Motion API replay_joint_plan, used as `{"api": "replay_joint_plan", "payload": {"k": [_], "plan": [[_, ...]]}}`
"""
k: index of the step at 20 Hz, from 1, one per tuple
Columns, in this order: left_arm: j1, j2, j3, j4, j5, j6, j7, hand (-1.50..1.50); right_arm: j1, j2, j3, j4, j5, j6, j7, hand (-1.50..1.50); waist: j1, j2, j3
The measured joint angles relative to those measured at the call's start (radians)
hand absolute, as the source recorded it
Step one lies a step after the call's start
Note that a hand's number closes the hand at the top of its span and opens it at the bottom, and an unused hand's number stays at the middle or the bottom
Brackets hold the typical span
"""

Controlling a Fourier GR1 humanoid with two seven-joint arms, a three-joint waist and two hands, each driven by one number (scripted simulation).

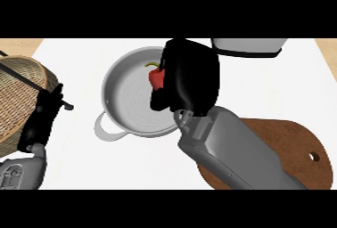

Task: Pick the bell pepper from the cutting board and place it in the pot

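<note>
Right hand [189, 80]: over pot [125, 95], grasping pepper [157, 78].
Left hand [41, 119]: resting at left edge, fingers straight.
Board [289, 142]: bare.

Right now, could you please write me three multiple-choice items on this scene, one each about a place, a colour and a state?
1. Where is the bell pepper?
A. on the cutting board
B. over the pot, in the right hand
C. in the basket

2. What colour is the bell pepper?
A. yellow
B. green
C. red

3. How is the left hand?
A. open, holding nothing
C. curled round the pot's handle
B. pinching the bell pepper

Answers:
1 B: the right hand curls round it above the pot, while the cutting board lies bare where it shows.
2 C: its body is red, with a greenish stem.
3 A: its fingers lie straight beside the basket.
</note>
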Motion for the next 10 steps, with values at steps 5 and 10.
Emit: {"api": "replay_joint_plan", "payload": {"k": [5, 10], "plan": [[0.002, 0.002, 0.003, 0.008, 0.004, -0.005, -0.014, 0.00, -0.026, 0.001, -0.015, 0.164, -0.126, -0.138, -0.029, -1.50, 0.003, 0.001, 0.001], [-0.007, 0.003, 0.004, 0.022, -0.003, 0.000, -0.027, 0.00, -0.041, 0.001, -0.016, 0.235, -0.192, -0.367, -0.074, -1.50, 0.004, 0.002, 0.002]]}}
